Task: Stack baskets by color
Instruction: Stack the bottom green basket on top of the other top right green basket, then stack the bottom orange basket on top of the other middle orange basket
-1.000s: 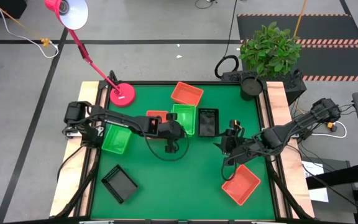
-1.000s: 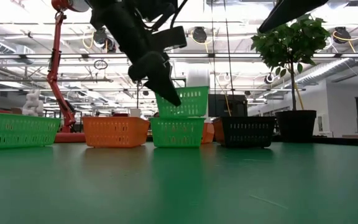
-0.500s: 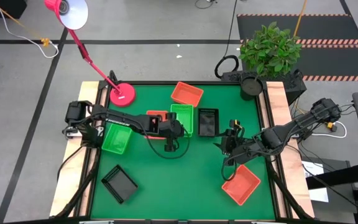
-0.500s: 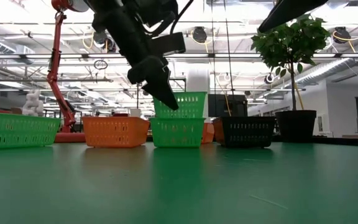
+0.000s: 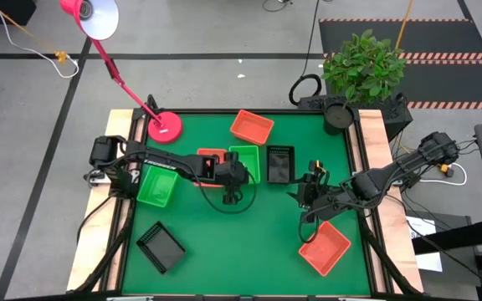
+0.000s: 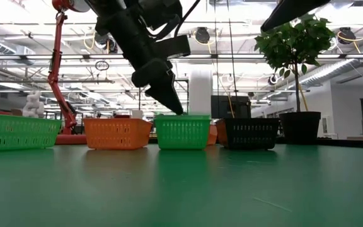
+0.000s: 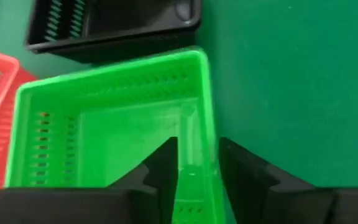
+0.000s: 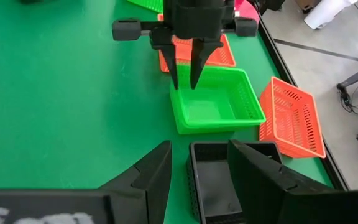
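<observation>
Worktop point(image 5: 224, 242), green surface; near to far.
- Black basket point(image 5: 159, 247), near left; orange-red basket point(image 5: 325, 247), near right.
- Right claw point(image 5: 306, 194), mid-right, fingers wide, holding nothing.
- Lone green basket point(image 5: 156, 186) at left edge.
- Left claw point(image 7: 196, 163), centre, fingers narrowly parted, straddling the near wall of the green stack point(image 5: 247, 161).
- Flanking the stack: orange-red basket point(image 6: 116, 133), black basket point(image 5: 280, 164).
- Far: orange-red basket point(image 5: 251, 126).

Orange-red basket point(image 5: 211, 156) mostly hidden under left arm; black basket point(image 7: 114, 25) cut off.
</observation>
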Controlling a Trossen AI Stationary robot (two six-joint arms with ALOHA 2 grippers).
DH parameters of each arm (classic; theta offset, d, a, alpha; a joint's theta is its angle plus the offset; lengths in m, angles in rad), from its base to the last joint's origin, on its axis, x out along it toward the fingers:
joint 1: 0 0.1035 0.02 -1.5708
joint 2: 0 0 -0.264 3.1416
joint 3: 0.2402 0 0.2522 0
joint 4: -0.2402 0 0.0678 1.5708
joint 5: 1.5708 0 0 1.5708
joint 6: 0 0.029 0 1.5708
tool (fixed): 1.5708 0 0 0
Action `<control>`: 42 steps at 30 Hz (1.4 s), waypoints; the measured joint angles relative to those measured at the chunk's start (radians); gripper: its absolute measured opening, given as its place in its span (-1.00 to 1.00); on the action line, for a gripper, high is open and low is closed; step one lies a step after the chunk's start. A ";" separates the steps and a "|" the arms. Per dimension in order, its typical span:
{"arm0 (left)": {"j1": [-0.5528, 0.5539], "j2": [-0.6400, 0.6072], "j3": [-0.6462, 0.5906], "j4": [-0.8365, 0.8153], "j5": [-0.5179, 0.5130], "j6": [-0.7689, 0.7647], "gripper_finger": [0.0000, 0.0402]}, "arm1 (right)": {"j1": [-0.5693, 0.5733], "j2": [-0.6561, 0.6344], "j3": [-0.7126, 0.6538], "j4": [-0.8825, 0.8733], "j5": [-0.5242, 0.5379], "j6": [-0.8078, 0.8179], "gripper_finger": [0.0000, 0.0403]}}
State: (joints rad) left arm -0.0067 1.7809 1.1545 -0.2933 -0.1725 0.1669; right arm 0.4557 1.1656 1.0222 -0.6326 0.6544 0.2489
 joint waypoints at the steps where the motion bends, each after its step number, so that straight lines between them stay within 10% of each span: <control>1: 0.000 0.000 0.000 0.004 0.008 0.005 -0.35 | 0.000 0.000 0.000 0.005 0.000 0.000 -0.24; 10: -0.024 -0.071 0.000 0.025 0.017 -0.020 -0.07 | 0.008 0.000 0.000 0.023 -0.047 0.125 -0.24; 23: -0.071 -0.375 0.001 -0.172 -0.013 -0.098 -0.23 | 0.216 0.084 0.007 0.181 -0.141 0.478 -0.24; 42: -0.148 -0.393 -0.001 -0.224 -0.013 -0.130 -0.30 | 0.487 0.474 0.311 -0.157 -0.354 1.092 -0.24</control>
State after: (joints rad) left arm -0.1548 1.3876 1.1538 -0.5169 -0.1856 0.0372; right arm 0.9428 1.6392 1.3331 -0.7894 0.3007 1.3409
